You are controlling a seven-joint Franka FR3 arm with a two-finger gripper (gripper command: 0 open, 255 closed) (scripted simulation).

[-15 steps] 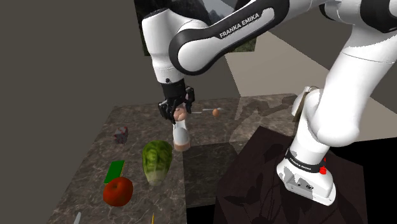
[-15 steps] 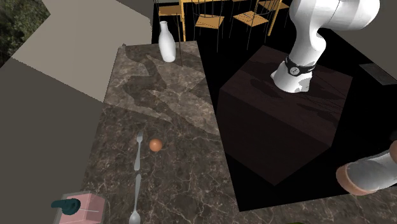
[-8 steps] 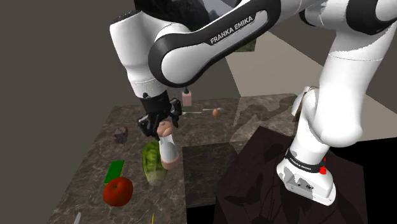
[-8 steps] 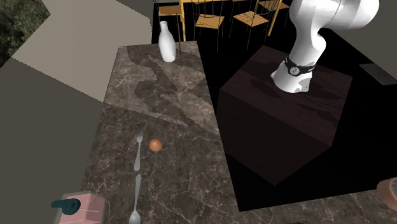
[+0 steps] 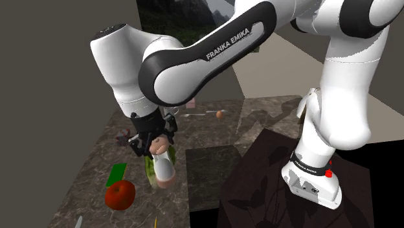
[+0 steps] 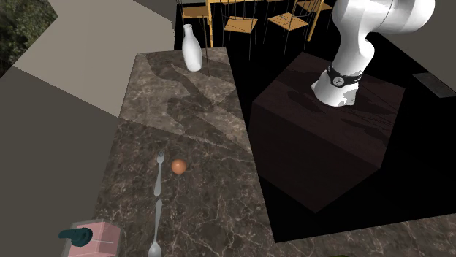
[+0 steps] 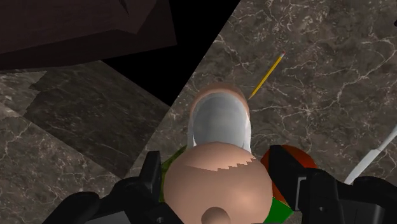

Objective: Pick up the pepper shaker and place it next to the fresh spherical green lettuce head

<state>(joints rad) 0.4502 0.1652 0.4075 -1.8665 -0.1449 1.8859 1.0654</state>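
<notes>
From the shoulder view, my claw (image 5: 154,146) clamps the tilted pepper shaker (image 5: 164,167), which hangs right in front of the lettuce head (image 5: 149,171), near a tomato (image 5: 120,194). The second exterior view shows an egg (image 6: 178,166) and a white bottle (image 6: 192,47) on the tabletop (image 6: 190,212). In the wrist view, a pencil (image 7: 266,75) lies beyond the pepper shaker.

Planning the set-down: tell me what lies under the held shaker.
The shaker, clasped in the gripper, hangs over the marbled counter, with the lettuce partly behind it in the shoulder view. The spot directly below is covered.
</notes>
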